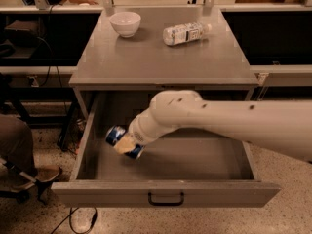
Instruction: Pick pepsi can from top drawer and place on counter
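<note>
The top drawer [209, 188] stands pulled open, with its black handle [166, 199] at the front centre. My gripper [126, 144] reaches into the drawer's left part from the right, at the end of the white arm. It is shut on the pepsi can [115, 134], a dark-blue can with a silver end, which lies tilted in the grip a little above the drawer floor. The grey counter [161, 62] lies above and behind the drawer. The arm hides part of the can and the drawer's back.
A white bowl [125, 23] and a clear plastic bottle [186, 33] lying on its side are at the back of the counter. A seated person's leg [14, 145] and shoe [46, 173] are at the left, by the drawer. Cables lie on the floor.
</note>
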Controlling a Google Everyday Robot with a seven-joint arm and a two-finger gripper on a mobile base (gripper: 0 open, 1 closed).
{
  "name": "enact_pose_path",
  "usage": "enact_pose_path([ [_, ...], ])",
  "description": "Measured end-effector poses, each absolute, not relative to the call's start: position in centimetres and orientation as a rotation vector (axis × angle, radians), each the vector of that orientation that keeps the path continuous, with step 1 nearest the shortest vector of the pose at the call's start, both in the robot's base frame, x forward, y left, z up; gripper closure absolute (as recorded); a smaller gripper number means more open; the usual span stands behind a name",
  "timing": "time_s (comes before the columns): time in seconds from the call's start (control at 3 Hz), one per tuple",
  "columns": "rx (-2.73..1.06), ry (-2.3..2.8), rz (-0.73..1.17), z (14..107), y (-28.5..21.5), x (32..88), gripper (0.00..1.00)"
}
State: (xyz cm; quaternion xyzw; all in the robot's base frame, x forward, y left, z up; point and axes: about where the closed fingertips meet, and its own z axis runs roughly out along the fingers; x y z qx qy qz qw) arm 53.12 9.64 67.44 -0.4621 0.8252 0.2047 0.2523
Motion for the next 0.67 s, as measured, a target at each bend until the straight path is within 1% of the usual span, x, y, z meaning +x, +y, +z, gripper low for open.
enact_pose_path([
  [0.33,-1.204,2.153,0.582,72.4,4.8,55.1,1.0],
  [0.67,-1.227,2.072,0.496,76.0,0.8,56.8,1.0],
])
